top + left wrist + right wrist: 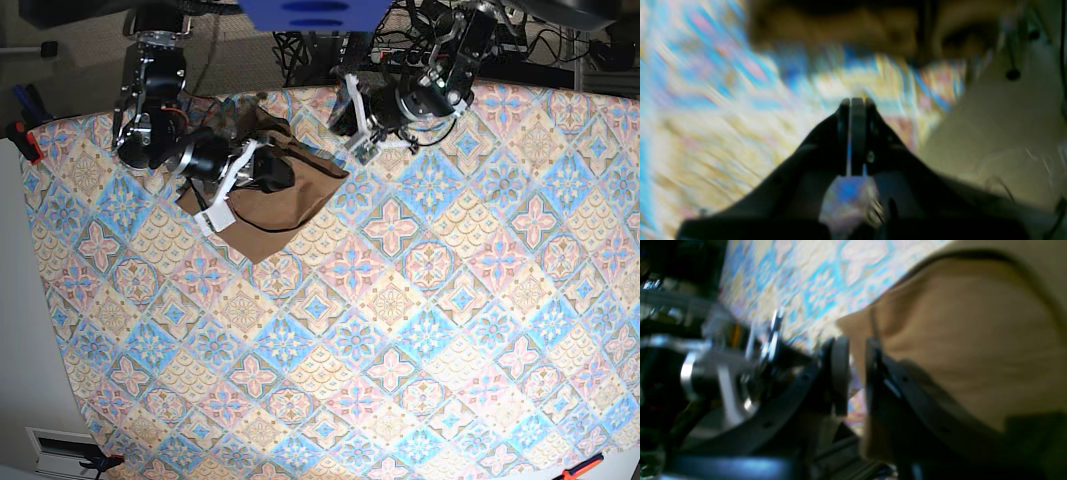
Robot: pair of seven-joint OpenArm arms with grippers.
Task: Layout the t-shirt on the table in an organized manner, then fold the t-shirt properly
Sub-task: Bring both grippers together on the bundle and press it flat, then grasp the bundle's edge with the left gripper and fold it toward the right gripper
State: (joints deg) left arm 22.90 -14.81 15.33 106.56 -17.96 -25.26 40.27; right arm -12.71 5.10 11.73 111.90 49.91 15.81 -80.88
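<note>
The tan-brown t-shirt (285, 205) lies bunched in a rough folded slab at the far left of the patterned table (400, 350). My right gripper (272, 172) hovers over the shirt. In the right wrist view its jaws (857, 370) stand a little apart with nothing gripped, the t-shirt (957, 340) lying below them. My left gripper (350, 130) hovers at the shirt's far right corner. The blurred left wrist view shows its fingers (857, 101) pressed together on nothing, with the t-shirt (840, 30) ahead and the table (723, 133) below.
Cables and dark equipment (520, 40) crowd the floor beyond the table's far edge. An orange clamp (22, 138) grips the left edge and another (585, 466) the near right corner. Beige floor (1000, 126) lies past the table edge.
</note>
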